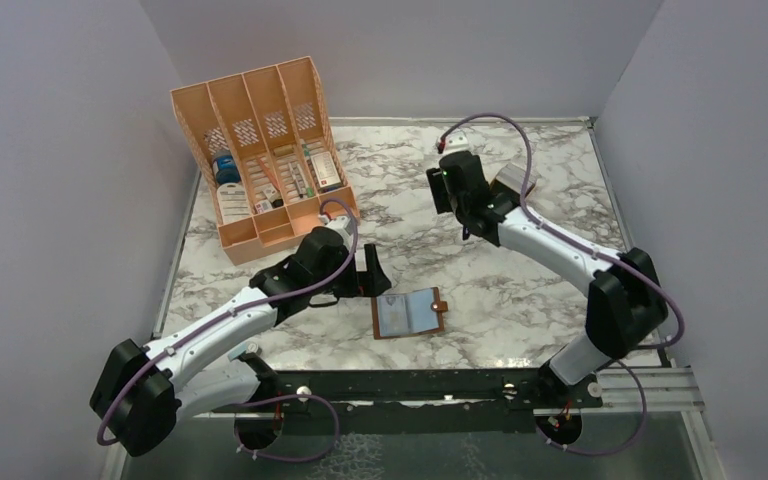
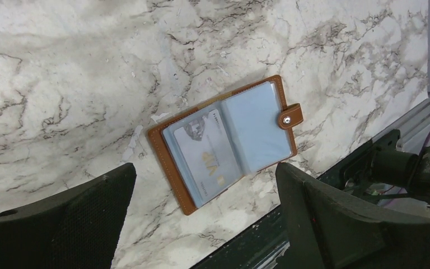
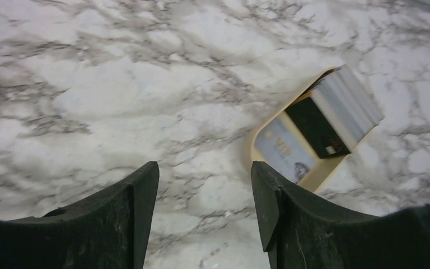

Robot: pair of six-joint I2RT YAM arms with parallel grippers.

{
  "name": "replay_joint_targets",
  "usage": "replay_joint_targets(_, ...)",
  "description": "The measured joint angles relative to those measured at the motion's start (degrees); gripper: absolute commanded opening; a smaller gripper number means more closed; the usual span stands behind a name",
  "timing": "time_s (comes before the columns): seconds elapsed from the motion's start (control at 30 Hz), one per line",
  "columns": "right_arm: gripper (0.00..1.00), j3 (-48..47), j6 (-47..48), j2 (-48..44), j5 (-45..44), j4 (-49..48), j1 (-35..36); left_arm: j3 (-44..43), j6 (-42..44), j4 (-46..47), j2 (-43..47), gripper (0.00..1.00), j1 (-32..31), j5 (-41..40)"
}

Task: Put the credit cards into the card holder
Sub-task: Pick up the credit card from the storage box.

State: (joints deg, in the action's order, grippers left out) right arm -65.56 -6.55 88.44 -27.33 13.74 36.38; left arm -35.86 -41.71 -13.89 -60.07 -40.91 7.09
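Card holder [image 1: 409, 314] lies open and flat on the marble surface [image 1: 520, 290] nearest us, one pale card [image 2: 207, 162] in its clear sleeve. Our left fingers [image 2: 89, 218] stand wide apart just beside it, empty. Farther back from it, our right fingers [image 3: 117, 224] are spread too, empty, near the credit cards [image 3: 339, 109] stacked in a tan stand [image 3: 325, 168].

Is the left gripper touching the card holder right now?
Apart. In the left wrist view the left gripper stands open and bare marble shows between each finger and the card holder.
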Motion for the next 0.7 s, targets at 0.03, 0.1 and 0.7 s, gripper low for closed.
replay_joint_targets(0.03,0.62,-2.08,1.81,2.21,-0.98,0.68,-0.98,-0.48,0.79,-0.42,0.00,0.99,0.00,0.00)
replay_joint_targets(0.1,0.63,-5.84,5.38,6.78,-2.84,2.01,-2.80,-0.87,2.16,-0.42,0.02,0.99,0.00,0.17)
replay_joint_targets(0.7,0.63,-7.10,29.16,17.29,2.10,1.09,-18.12,-8.90,11.98,-5.20,-2.12,0.99,0.00,13.66)
